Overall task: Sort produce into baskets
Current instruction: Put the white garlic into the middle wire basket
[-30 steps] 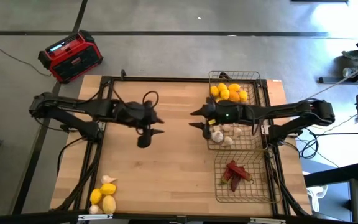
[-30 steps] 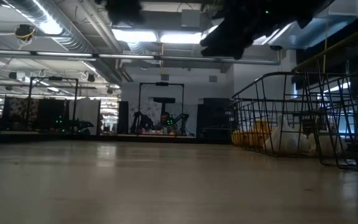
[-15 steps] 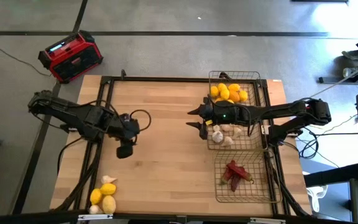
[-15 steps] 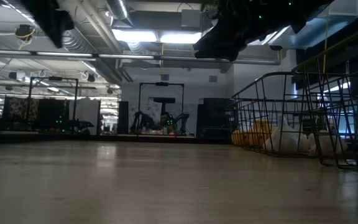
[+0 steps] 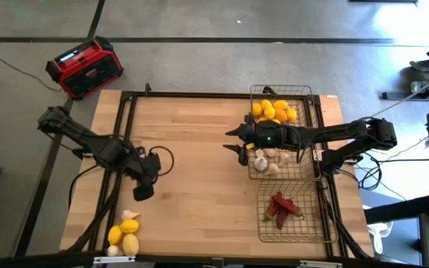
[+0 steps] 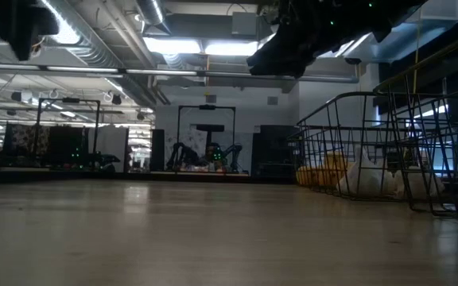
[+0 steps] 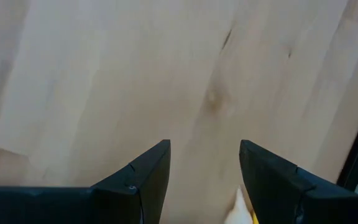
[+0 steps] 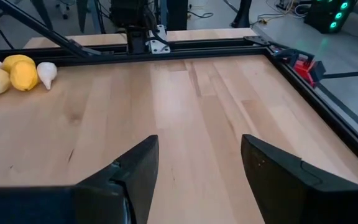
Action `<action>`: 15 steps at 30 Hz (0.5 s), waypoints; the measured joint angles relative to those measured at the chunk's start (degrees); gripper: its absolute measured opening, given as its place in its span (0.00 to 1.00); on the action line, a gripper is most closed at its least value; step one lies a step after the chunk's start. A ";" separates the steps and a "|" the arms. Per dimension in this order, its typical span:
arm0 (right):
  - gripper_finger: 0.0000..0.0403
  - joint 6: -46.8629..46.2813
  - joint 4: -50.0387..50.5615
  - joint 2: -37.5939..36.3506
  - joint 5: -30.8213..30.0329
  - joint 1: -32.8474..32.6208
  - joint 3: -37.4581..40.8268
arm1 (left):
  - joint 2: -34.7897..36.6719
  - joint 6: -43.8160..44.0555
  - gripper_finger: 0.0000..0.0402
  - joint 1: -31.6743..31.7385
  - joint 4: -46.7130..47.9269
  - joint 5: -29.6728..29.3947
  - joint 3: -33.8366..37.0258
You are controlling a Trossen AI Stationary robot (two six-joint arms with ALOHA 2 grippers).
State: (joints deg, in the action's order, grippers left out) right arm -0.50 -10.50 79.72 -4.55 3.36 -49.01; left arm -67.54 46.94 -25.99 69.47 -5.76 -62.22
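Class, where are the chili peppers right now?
In the high view, the chili peppers lie in the nearest basket, on the table's right side.

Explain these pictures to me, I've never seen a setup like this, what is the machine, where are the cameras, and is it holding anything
Two dark robot arms work at a wooden table. One camera looks straight down, one sits at tabletop height, and one rides on each wrist.

Along the table's right side stand two wire baskets, holding lemons, garlic and red chilies. A few unsorted lemons and garlic bulbs lie at the near left corner.

The left gripper hangs just above that pile; the right gripper waits beside the baskets. Both are open and empty.
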 joint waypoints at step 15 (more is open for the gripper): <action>0.56 0.91 0.10 0.00 0.93 0.00 0.00 | -8.20 1.88 0.47 -10.71 -1.09 7.50 2.73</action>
State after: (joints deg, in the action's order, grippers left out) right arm 0.40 -10.39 79.72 -3.62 3.36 -49.01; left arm -75.74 48.82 -36.70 68.37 1.74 -59.49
